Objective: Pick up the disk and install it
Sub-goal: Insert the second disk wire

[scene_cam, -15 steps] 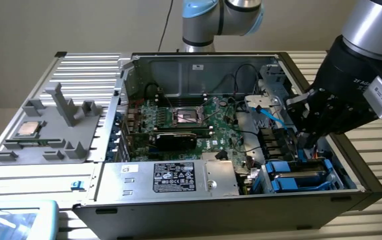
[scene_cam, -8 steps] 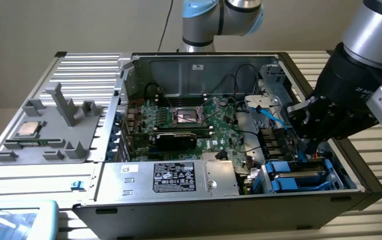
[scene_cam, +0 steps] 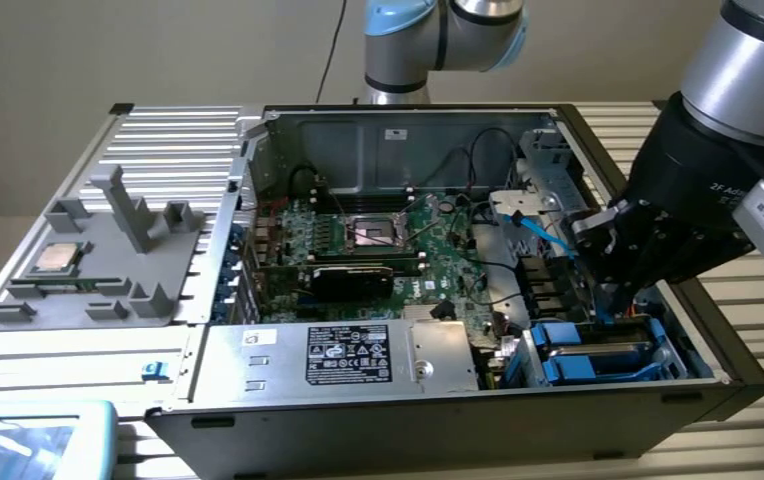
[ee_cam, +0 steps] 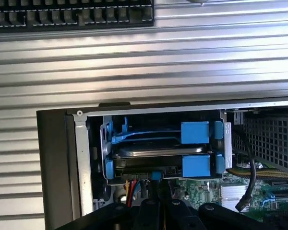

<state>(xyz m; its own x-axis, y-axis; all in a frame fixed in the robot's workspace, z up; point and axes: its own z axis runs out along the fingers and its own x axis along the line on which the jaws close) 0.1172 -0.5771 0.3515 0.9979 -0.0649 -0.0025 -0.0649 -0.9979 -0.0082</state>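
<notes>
A Universal Robots arm reaches into an open desktop computer case point(scene_cam: 209, 300) lying on its side on a ribbed metal table point(scene_cam: 742, 330), its black gripper point(scene_cam: 613, 300) lowered at the drive bay in the case's corner on the exterior view's right. The gripper's fingers point(ee_cam: 159, 199) are closed together, with nothing visibly held between them, just beside the disk point(ee_cam: 158, 150). The disk, framed by its blue carrier, sits in the drive bay point(ee_cam: 221, 139), stacked with another blue carrier above it in the wrist view. A grey parts tray point(scene_cam: 102, 270) holding a small CPU chip point(scene_cam: 55, 258) lies on the exterior view's left.
</notes>
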